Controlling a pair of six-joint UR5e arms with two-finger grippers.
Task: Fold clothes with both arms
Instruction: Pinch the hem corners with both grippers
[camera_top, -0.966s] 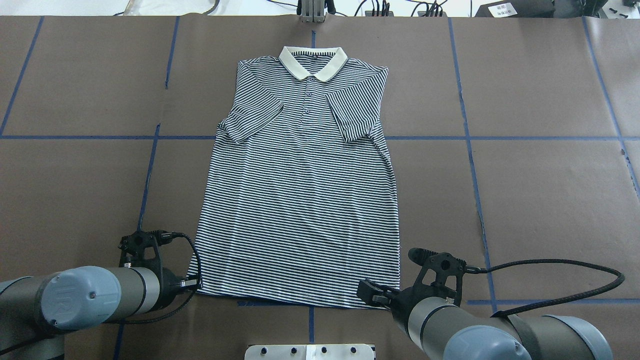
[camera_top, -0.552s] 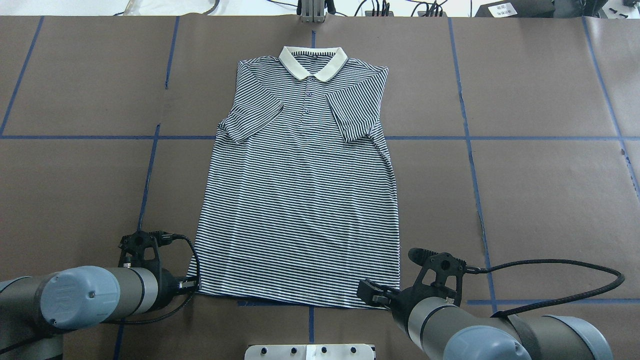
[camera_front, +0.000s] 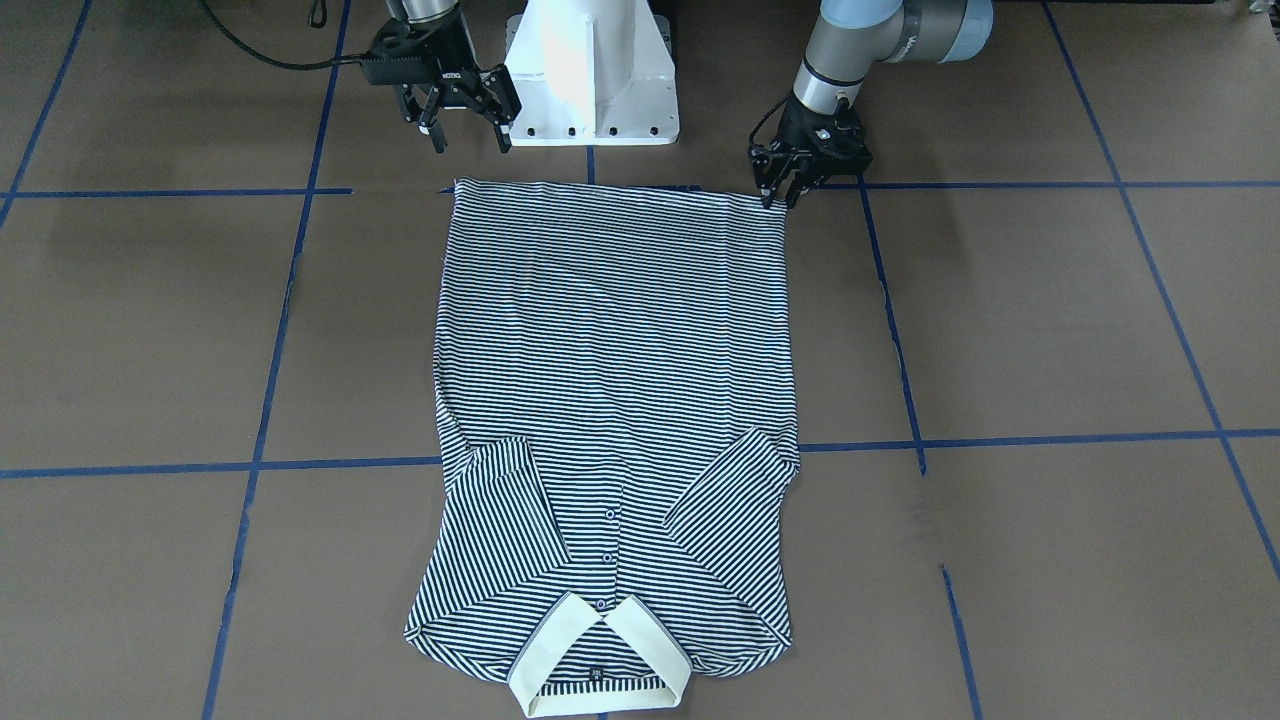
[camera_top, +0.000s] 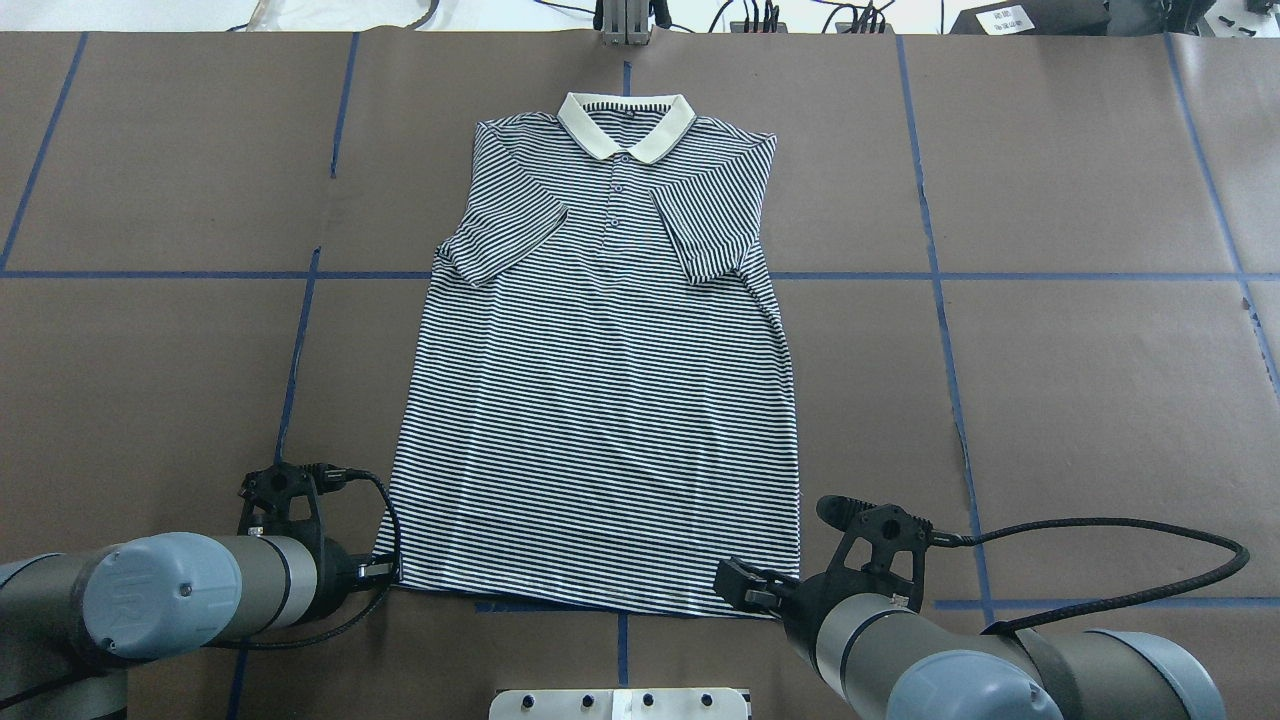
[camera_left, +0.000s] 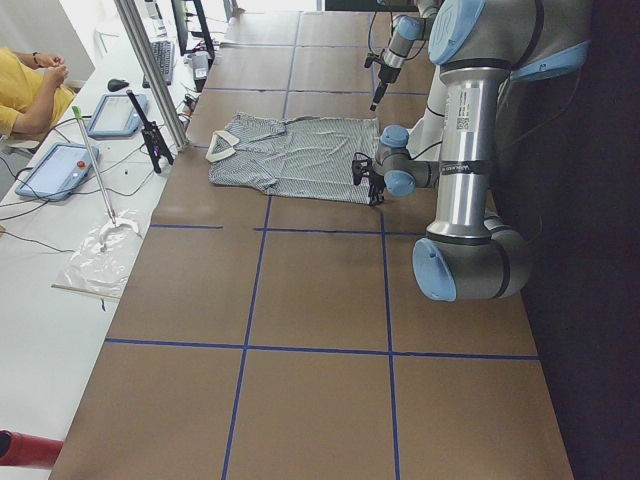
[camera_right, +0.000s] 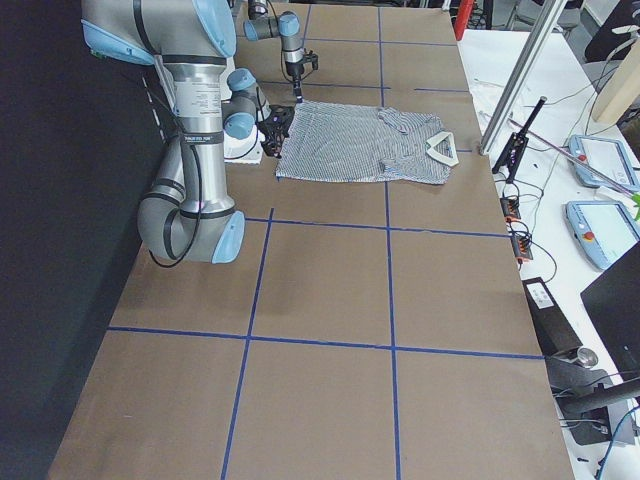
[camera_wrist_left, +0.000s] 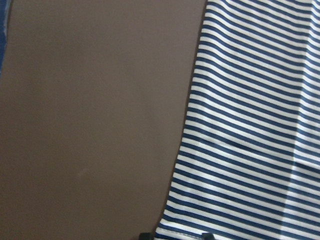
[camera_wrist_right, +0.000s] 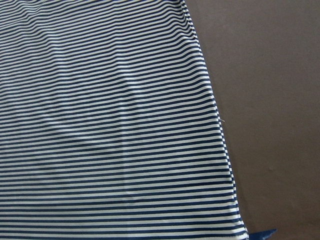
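The striped polo shirt (camera_top: 600, 400) lies flat and face up, with the cream collar (camera_top: 625, 125) at the far end and both sleeves folded in. It also shows in the front view (camera_front: 610, 350). My left gripper (camera_front: 777, 196) is low at the hem's corner on my left. Its jaws stand a narrow gap apart and straddle the side edge; in the left wrist view the fingertips (camera_wrist_left: 145, 235) frame the hem (camera_wrist_left: 180, 231). My right gripper (camera_front: 470, 135) is open and empty. It hangs just short of the hem's other corner (camera_front: 458, 185).
Brown paper with blue tape lines (camera_top: 160, 274) covers the table. The white pedestal base (camera_front: 592, 70) stands right behind the hem. An operator (camera_left: 25, 85) and tablets (camera_left: 115, 112) are beyond the collar end.
My left arm has stayed in place at the hem corner. The shirt and the right arm have not moved.
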